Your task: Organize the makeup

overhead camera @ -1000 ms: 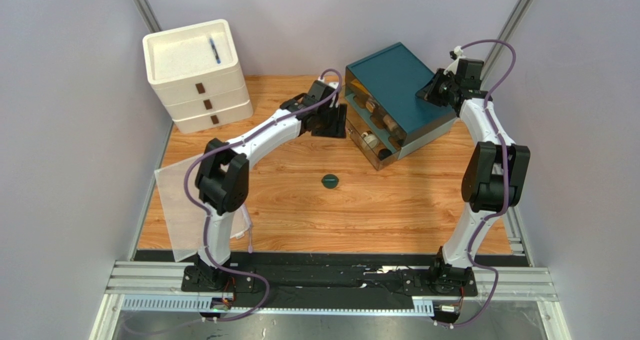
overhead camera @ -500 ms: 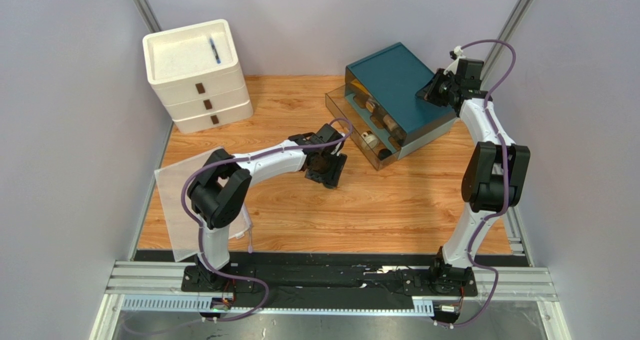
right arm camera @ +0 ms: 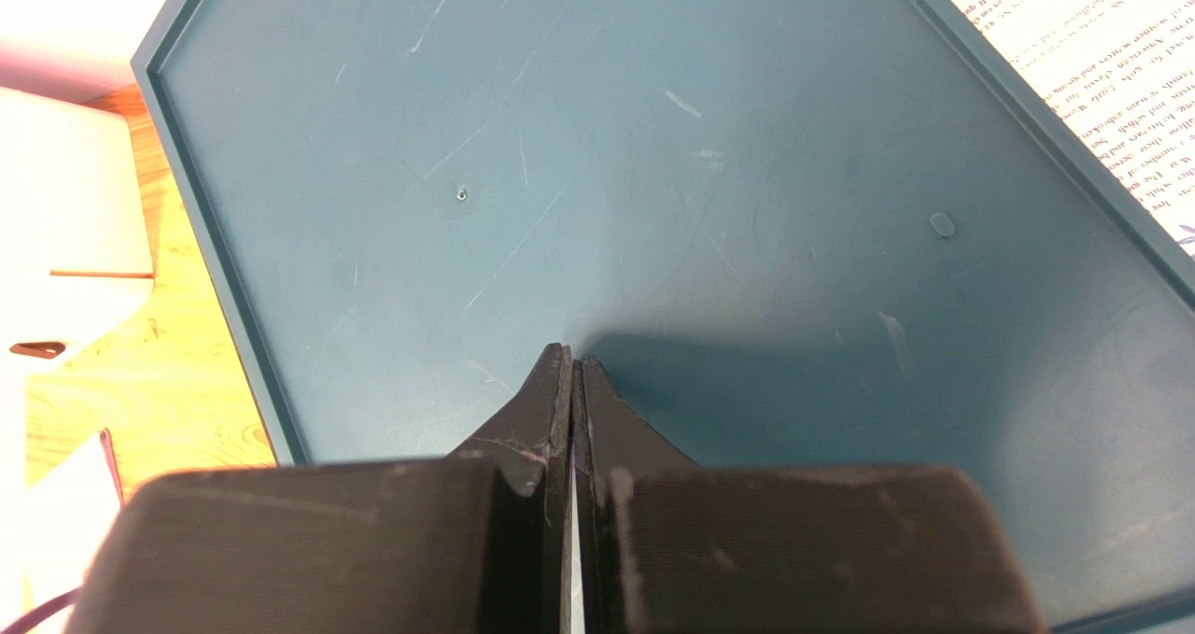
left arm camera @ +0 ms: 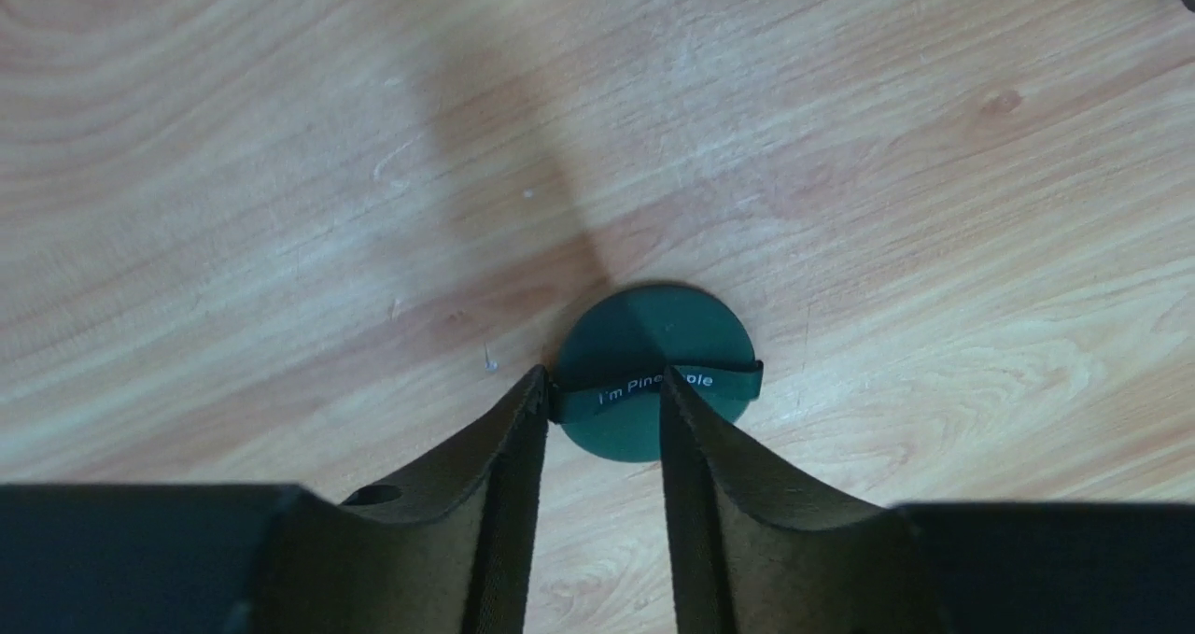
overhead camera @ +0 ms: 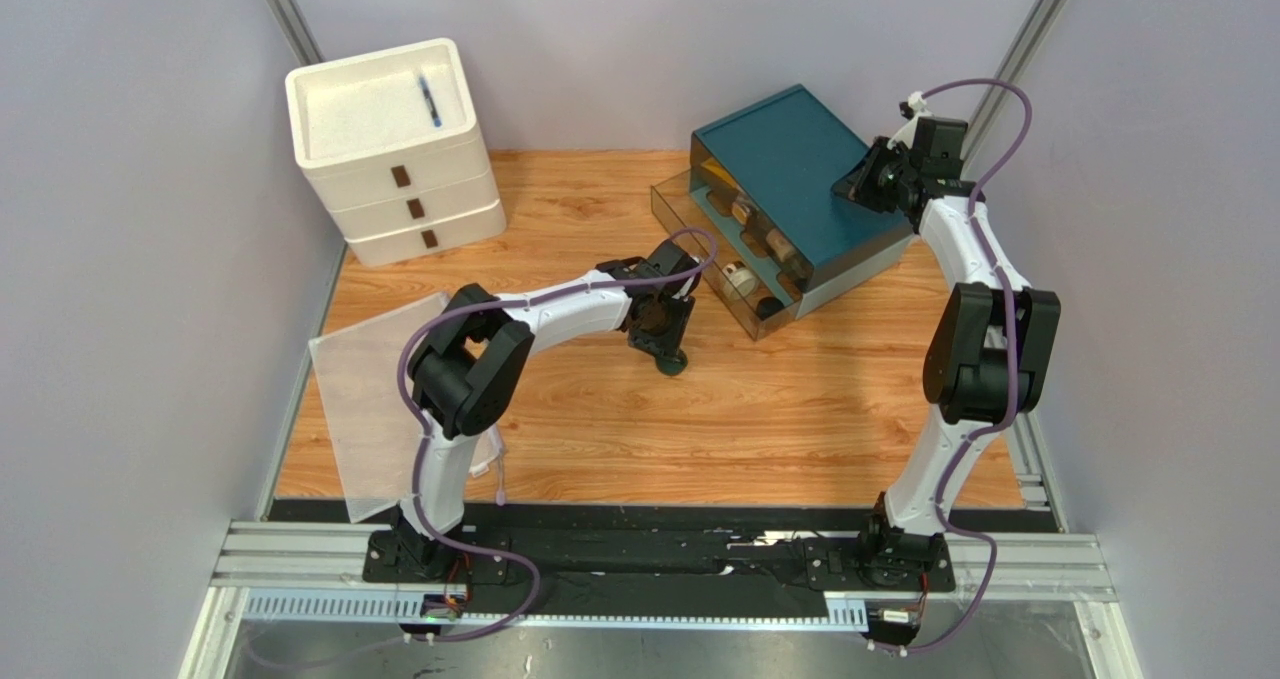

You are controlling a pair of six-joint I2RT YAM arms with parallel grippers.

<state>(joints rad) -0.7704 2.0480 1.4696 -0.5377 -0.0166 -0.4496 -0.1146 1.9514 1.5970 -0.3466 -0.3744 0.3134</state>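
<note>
A dark green round compact [overhead camera: 672, 361] lies on the wooden table; in the left wrist view [left arm camera: 652, 337] it carries a band with white lettering. My left gripper [overhead camera: 658, 334] [left arm camera: 603, 382] is open right above it, the left fingertip at its left edge and the right fingertip over its middle. My right gripper [overhead camera: 861, 181] [right arm camera: 575, 360] is shut and empty, its tips on the top of the teal organizer [overhead camera: 781, 147] [right arm camera: 631, 172]. Several makeup items [overhead camera: 751, 244] lie in the organizer's pulled-out clear drawers.
A white three-drawer unit [overhead camera: 394, 169] stands at the back left with a blue pen [overhead camera: 428, 102] on its top tray. A translucent sheet [overhead camera: 353, 409] lies at the table's left edge. Grey walls close in both sides.
My left arm swung from the organizer's drawers toward the near side and came down over the green compact. The right arm has not moved.
</note>
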